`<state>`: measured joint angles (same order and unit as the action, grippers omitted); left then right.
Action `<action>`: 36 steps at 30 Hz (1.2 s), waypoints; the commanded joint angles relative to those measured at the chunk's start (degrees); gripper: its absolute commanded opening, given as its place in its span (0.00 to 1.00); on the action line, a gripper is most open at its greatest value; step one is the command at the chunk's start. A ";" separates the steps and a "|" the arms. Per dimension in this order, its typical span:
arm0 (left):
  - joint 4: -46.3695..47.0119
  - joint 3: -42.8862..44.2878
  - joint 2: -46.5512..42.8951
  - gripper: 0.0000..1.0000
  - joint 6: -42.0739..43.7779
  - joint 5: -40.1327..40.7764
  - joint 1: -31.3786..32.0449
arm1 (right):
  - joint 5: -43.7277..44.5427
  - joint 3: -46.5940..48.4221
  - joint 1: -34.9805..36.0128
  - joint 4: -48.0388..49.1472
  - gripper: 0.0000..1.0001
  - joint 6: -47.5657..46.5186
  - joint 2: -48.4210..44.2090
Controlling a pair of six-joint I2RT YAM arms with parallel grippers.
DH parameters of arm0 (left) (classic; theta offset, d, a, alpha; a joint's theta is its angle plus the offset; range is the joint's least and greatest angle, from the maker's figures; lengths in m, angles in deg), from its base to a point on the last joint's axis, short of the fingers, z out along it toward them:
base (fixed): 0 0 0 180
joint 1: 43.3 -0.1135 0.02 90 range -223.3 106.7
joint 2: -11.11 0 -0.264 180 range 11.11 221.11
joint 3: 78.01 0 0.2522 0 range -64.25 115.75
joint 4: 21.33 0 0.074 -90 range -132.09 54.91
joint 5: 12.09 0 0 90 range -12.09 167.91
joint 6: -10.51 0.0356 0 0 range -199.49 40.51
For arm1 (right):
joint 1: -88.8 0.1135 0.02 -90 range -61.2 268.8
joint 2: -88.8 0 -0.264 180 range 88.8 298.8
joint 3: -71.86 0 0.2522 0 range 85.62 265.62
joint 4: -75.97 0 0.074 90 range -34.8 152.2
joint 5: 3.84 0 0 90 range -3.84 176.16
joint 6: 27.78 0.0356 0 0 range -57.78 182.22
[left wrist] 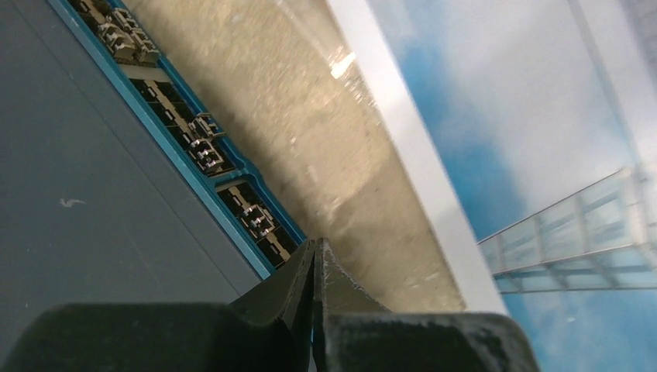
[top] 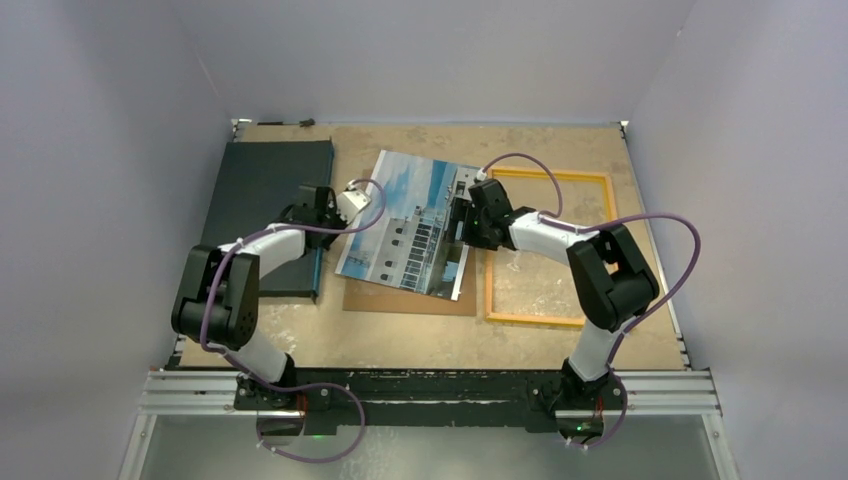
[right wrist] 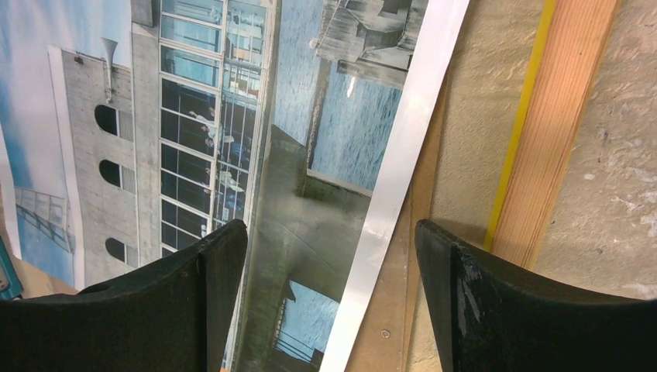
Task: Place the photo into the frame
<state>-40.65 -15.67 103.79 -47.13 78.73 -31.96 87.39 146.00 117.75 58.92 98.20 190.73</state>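
Right claw (right wrist: 329, 232) gapes over the edge of the photo (right wrist: 194, 116).

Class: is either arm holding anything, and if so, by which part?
Nothing is held. The left jaws are shut empty beside the photo; the right jaws stand open over its right edge.

Left hand (left wrist: 314, 246) closed tight, right hand (right wrist: 329, 232) spread wide.
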 commanded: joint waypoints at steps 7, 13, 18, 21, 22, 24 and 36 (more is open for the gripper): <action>-11.84 -2.44 -0.31 0.00 4.53 13.15 -11.21 | -1.04 -1.54 -1.53 0.07 0.83 -0.34 -0.61; -19.00 4.62 -1.85 0.08 -4.55 2.10 -5.58 | -1.06 0.94 -2.92 -0.40 0.83 -0.32 -0.68; -18.51 5.94 0.38 0.14 -10.47 -3.27 -0.37 | -0.68 1.14 -3.45 -0.43 0.83 -0.70 0.98; -15.36 7.13 4.46 0.14 -11.96 -1.16 0.18 | -1.11 0.84 -3.55 0.96 0.83 -0.27 2.79; -14.73 7.75 6.16 0.14 -12.15 -0.94 0.12 | -2.01 1.06 -3.55 1.31 0.83 -0.06 3.35; -13.94 9.15 9.21 0.14 -12.54 0.38 0.22 | -3.45 1.66 -3.55 2.43 0.84 0.08 4.55; -13.59 9.98 12.67 0.12 -13.87 -3.00 0.21 | -8.84 6.41 -0.33 3.80 0.86 0.51 4.96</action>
<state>-51.93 -3.85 113.54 -59.19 78.56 -31.66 82.10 151.61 116.05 64.73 98.71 197.06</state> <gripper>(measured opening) 0.124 0.855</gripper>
